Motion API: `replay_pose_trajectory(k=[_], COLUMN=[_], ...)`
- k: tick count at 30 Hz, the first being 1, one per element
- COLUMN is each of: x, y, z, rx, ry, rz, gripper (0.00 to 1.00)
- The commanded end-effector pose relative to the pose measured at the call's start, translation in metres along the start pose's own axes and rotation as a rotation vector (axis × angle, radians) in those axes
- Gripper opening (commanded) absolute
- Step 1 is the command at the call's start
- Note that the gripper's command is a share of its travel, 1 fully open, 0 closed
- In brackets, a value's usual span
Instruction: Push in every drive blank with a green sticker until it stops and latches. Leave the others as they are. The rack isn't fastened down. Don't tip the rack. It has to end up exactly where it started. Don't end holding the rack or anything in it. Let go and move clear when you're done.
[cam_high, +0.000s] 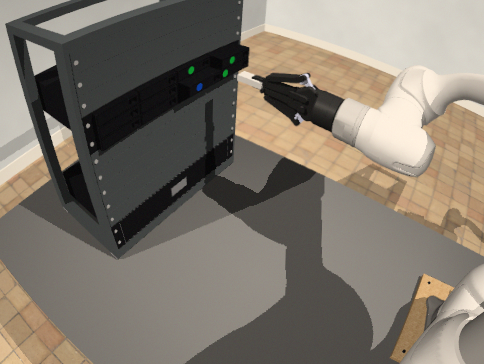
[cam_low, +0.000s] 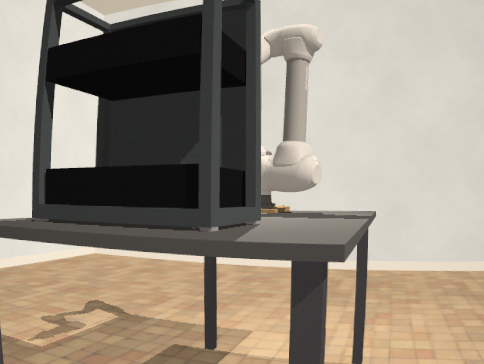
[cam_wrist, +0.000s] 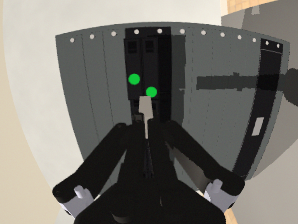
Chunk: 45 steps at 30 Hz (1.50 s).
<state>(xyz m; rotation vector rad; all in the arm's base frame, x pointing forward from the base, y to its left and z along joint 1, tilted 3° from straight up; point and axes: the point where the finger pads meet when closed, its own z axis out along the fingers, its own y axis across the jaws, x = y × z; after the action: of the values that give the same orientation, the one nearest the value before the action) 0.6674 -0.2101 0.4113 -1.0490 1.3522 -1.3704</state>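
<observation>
A dark open-frame rack (cam_high: 60, 45) (cam_low: 210, 125) stands on the grey table (cam_high: 150, 300) (cam_low: 300, 235). Its upper black drive row holds three blanks with green stickers (cam_high: 190, 70) (cam_high: 232, 59) (cam_high: 225, 73) and one with a blue sticker (cam_high: 199, 86). The wrist view shows two of the green stickers (cam_wrist: 135, 79) (cam_wrist: 152, 91) straight ahead. My gripper (cam_high: 252, 78) (cam_wrist: 145, 104) is shut on a small white piece. It points at the rack from the right, a short way off the right end of the drive row and not touching it. In the exterior view the rack hides the gripper.
A second black unit (cam_high: 165, 200) sits low in the rack. The arm (cam_high: 380, 125) (cam_low: 295, 100) reaches over the table's right side from a wooden base plate (cam_high: 420, 320). The floor beyond is tiled.
</observation>
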Motion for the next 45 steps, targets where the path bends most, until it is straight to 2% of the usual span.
replay_pose_trajectory(k=[1, 10, 17, 21, 25, 28, 45], x=[0.019, 0.042, 0.045, 0.045, 0.045, 0.045, 0.045], y=[0.004, 0.01, 0.011, 0.011, 0.011, 0.011, 0.011], z=[0.0, 0.0, 0.002, 0.008, 0.031, 0.039, 0.04], rx=[0.001, 0.001, 0.001, 0.001, 0.001, 0.001, 0.001], ry=[-0.004, -0.004, -0.004, -0.004, -0.004, -0.004, -0.004], rz=[0.0, 0.0, 0.0, 0.0, 0.0, 0.0, 0.0], gripper=[0.0, 0.0, 0.0, 0.0, 0.0, 0.0, 0.0])
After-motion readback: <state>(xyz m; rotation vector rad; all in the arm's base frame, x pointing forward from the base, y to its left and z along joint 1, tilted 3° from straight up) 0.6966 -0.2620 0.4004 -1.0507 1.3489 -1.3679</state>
